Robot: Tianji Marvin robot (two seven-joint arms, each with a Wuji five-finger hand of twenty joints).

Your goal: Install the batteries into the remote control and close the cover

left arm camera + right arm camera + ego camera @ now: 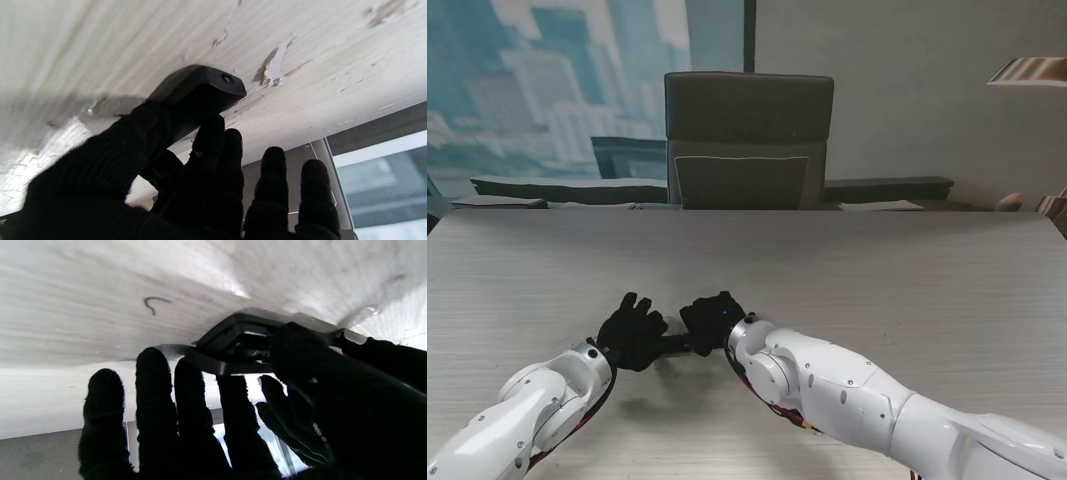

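At lower centre of the stand view, left hand (632, 333) and right hand (713, 322) both grasping the remote control (196, 88) on the surface (877, 270).

Both my arms are glossy white w/ rounded shells and small dark screw dots on the right forearm; red and black cables run along the undersides. Left hand (632, 335) and right hand (712, 322) wear black knit gloves, weave clear in the wrist views, fuzzy at the fingertips (103, 380).

Black gloved left hand (632, 330) and right hand (712, 320), black remote (200, 83), pale wood-grain table (877, 270)
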